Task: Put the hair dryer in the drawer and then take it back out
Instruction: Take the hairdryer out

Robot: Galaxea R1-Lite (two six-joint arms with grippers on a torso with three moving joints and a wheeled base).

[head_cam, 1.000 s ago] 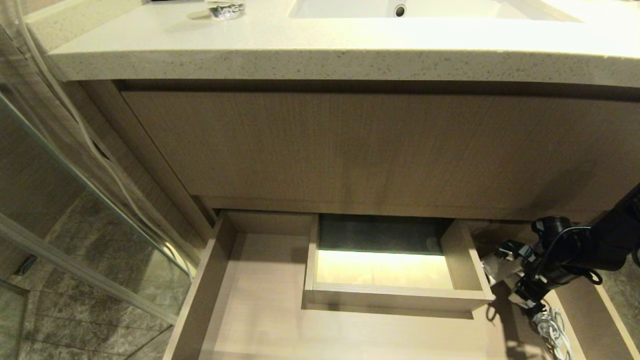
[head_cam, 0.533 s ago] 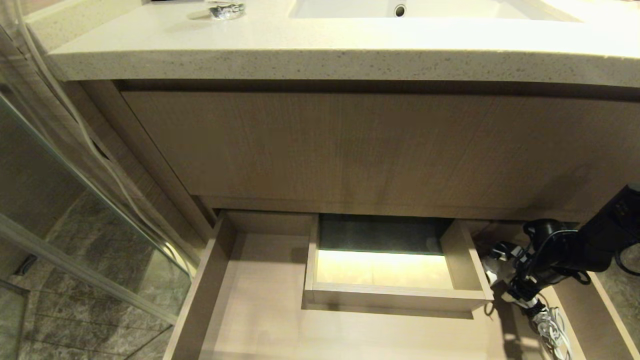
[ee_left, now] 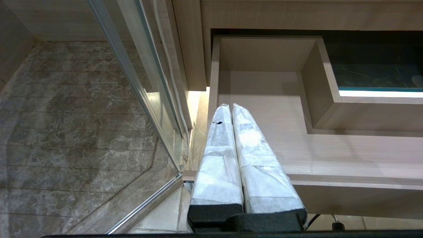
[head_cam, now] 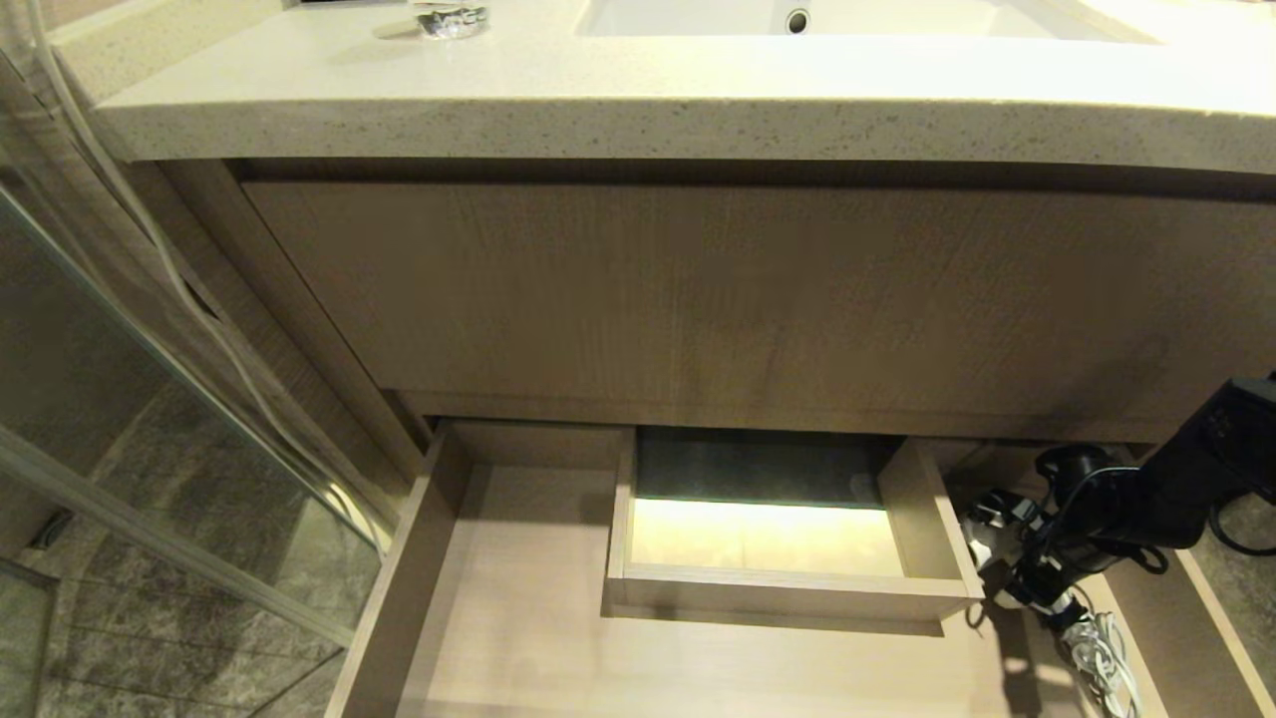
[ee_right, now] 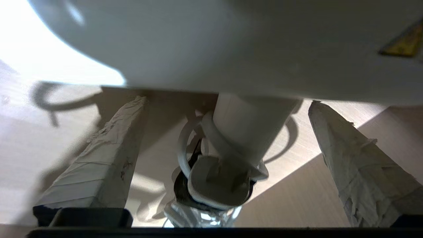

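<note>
Inside the drawer [head_cam: 518, 618], right gripper [ee_right: 228, 138] fingers straddle the hair dryer [ee_right: 231, 66].

The drawer [head_cam: 518, 618] is matt wood-grain, the hair dryer [ee_right: 231, 49] smooth white plastic, the countertop [head_cam: 598, 110] speckled stone.

Right end effector [ee_right: 228, 109] low at the right, fingers spread wide, left end effector [ee_left: 231, 107] fingers pressed together
</note>
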